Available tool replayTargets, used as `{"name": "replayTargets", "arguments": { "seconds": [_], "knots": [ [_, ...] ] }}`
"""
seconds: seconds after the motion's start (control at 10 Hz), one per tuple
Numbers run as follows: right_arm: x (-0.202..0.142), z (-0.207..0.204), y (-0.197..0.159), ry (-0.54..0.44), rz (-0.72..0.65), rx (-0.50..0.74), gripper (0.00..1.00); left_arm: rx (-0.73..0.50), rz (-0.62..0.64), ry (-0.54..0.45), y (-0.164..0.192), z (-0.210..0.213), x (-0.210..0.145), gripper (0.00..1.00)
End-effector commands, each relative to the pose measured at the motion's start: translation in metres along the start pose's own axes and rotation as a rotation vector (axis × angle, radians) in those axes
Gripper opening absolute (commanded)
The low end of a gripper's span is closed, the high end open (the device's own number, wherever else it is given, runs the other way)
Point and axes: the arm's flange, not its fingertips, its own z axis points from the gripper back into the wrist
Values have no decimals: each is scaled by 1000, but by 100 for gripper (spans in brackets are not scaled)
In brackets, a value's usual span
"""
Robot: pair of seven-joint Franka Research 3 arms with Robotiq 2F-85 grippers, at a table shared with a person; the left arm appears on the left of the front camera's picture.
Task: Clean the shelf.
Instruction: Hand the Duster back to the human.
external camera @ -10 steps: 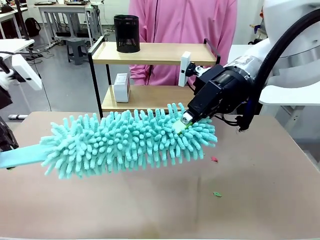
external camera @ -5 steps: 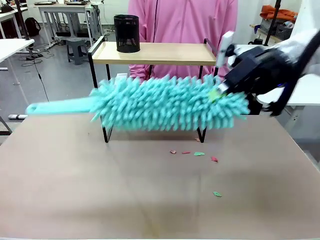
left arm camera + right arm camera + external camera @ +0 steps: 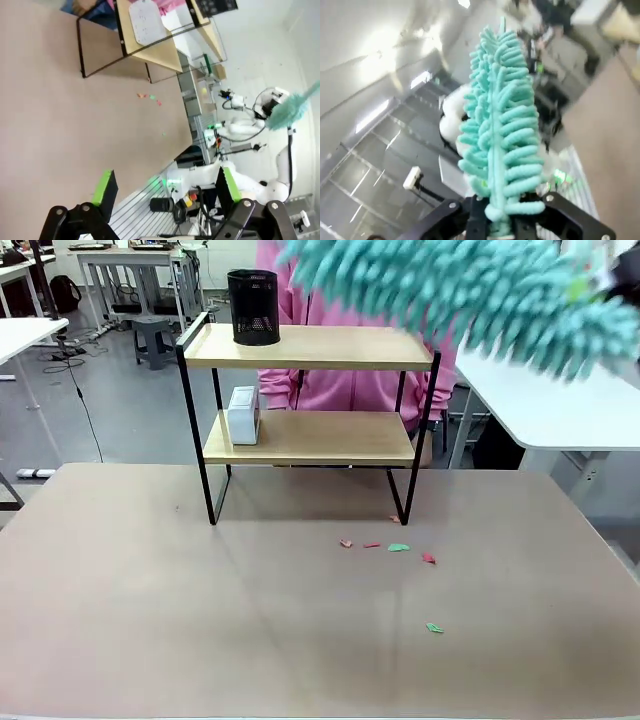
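The shelf (image 3: 310,438) stands at the table's far side, two light boards in a black frame. In the left wrist view the shelf (image 3: 150,37) lies sideways at the top. A fluffy teal duster (image 3: 470,290) hangs blurred high above the shelf's right end. My right gripper (image 3: 504,212) is shut on the duster (image 3: 502,125) at the tip of its fluffy head. My left gripper (image 3: 167,187) is open with nothing between its green pads (image 3: 105,186), well away from the shelf.
A black mesh cup (image 3: 253,307) stands on the top board and a white box (image 3: 243,415) on the lower one. Small red and green scraps (image 3: 398,547) lie on the table (image 3: 150,590) before the shelf. A person in pink (image 3: 340,385) stands behind it.
The right arm has swung the duster up and to the right, from in front of the shelf to above it. The left gripper has let go of the handle and left the front view.
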Motion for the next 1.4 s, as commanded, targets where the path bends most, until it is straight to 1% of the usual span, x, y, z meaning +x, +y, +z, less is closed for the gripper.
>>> {"name": "replayTargets", "arguments": {
  "seconds": [0.0, 0.1, 0.2, 0.3, 0.5, 0.6, 0.7, 0.8, 0.9, 1.0, 1.1, 1.2, 1.3],
  "knots": [
    [-18, 45, 8, -321, 153, -74, 14, -37, -77, 89, -16, 6, -1, 100],
    [-32, 76, 15, -453, 172, -113, 14, -37, -77, 89, -16, 6, -1, 100],
    [-49, 101, 16, -584, 120, -222, 14, -37, -77, 89, -16, 6, -1, 100],
    [-62, 117, 7, -677, -23, -360, 14, -37, -77, 89, -16, 6, -1, 100],
    [-75, 142, -20, -790, -269, -483, 14, -37, -77, 89, -16, 6, -1, 100],
    [-74, 153, -40, -795, -391, -471, 14, -37, -77, 89, -16, 6, -1, 100],
    [-72, 164, -58, -837, -490, -487, 14, -37, -77, 89, -16, 6, -1, 100],
    [-71, 170, -75, -842, -592, -495, 14, -37, -77, 89, -16, 6, -1, 100],
    [-71, 172, -88, -871, -682, -531, 14, -37, -77, 89, -16, 6, -1, 100],
    [-70, 172, -94, -896, -735, -562, 14, -37, -77, 89, -16, 6, -1, 100],
    [-67, 170, -99, -898, -771, -595, 14, -37, -77, 89, -16, 6, -1, 100],
    [-83, 174, -104, -854, -671, -537, 14, -37, -77, 89, -16, 6, -1, 100],
    [-83, 174, -104, -854, -671, -537, 14, -37, -77, 89, -16, 6, -1, 100]
  ]
}}
